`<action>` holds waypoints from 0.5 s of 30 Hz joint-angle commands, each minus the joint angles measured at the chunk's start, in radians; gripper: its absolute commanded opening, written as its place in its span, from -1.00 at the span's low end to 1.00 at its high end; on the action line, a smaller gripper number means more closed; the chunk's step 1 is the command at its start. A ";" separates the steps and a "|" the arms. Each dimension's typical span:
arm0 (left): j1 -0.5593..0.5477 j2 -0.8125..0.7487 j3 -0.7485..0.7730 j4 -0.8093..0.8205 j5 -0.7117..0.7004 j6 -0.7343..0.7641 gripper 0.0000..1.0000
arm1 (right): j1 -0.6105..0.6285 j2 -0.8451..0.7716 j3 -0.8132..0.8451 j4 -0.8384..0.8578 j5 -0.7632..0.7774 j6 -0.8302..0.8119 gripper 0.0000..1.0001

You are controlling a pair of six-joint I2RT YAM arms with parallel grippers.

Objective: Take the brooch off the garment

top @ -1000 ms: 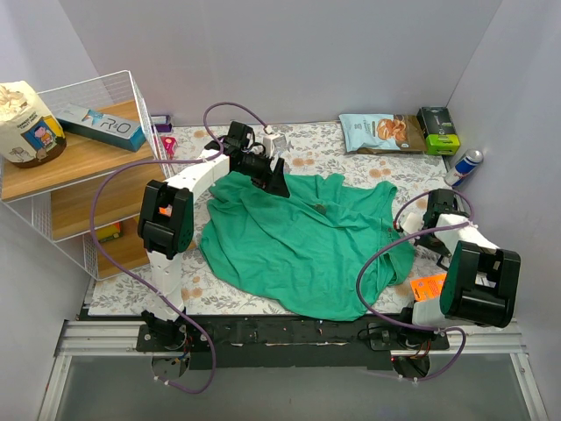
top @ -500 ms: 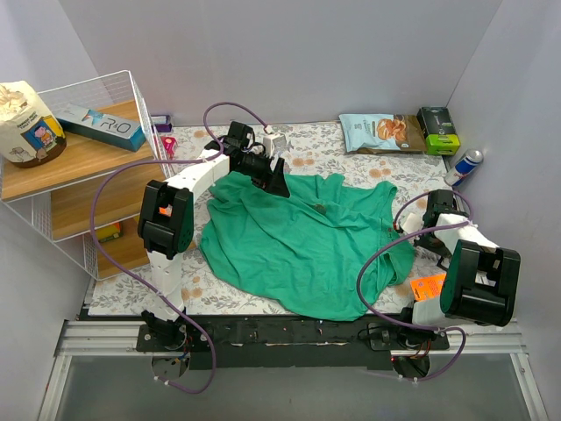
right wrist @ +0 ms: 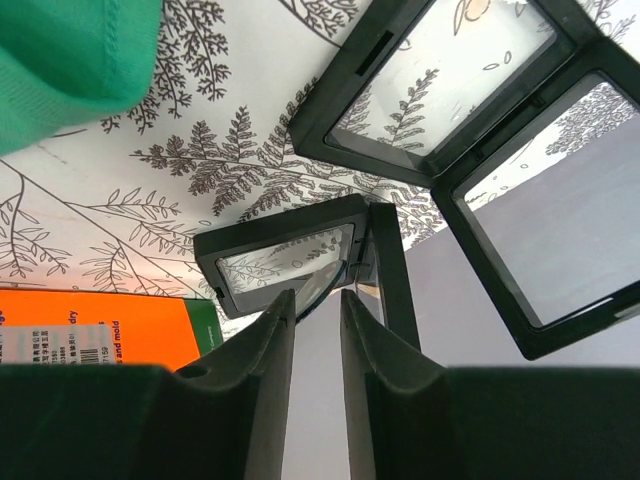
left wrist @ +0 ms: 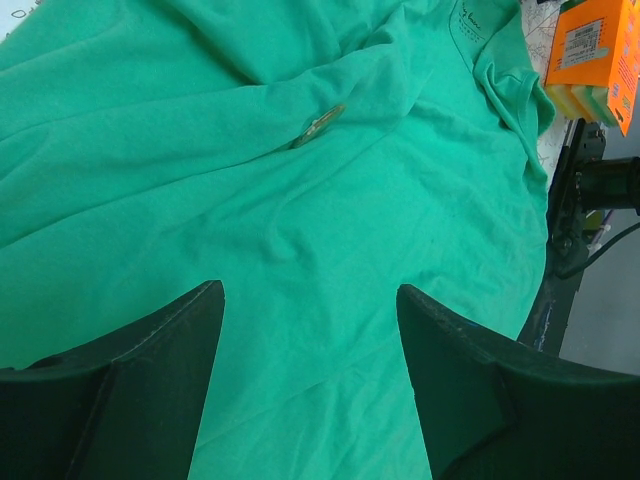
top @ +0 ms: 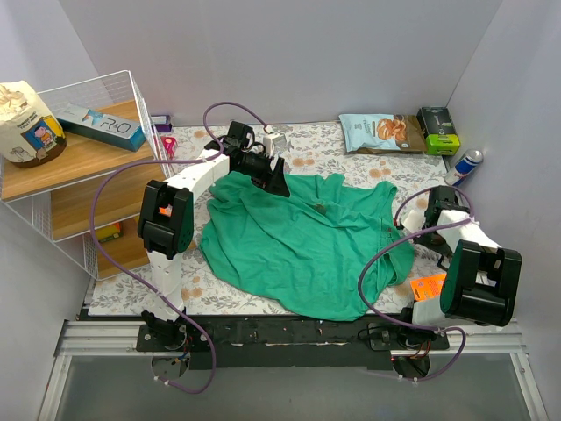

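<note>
The left gripper (left wrist: 310, 330) is held wide open above the garment (left wrist: 300, 230), grasping nothing. The right gripper (right wrist: 308, 330) is nearly closed. The brooch (left wrist: 318, 123) is laid slantwise on the garment, long axis lower-left to upper-right.

Things we can only half see

In the top view the brooch (top: 322, 208) is just a dark dot on the garment (top: 298, 250), too small to tell its shape. In the left wrist view it lies thin and sideways, so its face does not show. There the garment runs off the left and top edges, and in the top view it hides much of the counter (top: 316, 153). Both fingers of the left pincer (left wrist: 308, 292) are cut off at the bottom. The right pincer (right wrist: 314, 296) has its tips almost together by a small black frame (right wrist: 275, 255), and I cannot tell if they touch it. The orange box (right wrist: 90, 325) is cut off at the left, and the big black frames (right wrist: 420, 80) at the top and right.
</note>
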 commanded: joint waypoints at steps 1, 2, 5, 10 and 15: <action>-0.005 -0.030 -0.014 0.020 0.028 0.001 0.38 | -0.002 -0.007 0.059 -0.084 -0.052 0.005 -0.34; -0.005 -0.030 -0.015 0.020 0.030 0.003 0.38 | 0.001 -0.006 0.065 -0.093 -0.064 0.006 -0.35; -0.005 -0.029 -0.015 0.020 0.030 0.001 0.38 | 0.004 0.000 0.076 -0.115 -0.081 0.014 -0.32; -0.005 -0.029 -0.017 0.020 0.031 0.001 0.38 | 0.011 0.010 0.093 -0.150 -0.109 0.023 -0.31; -0.005 -0.032 -0.006 0.013 0.022 0.012 0.38 | 0.030 0.013 0.185 -0.257 -0.293 0.055 -0.29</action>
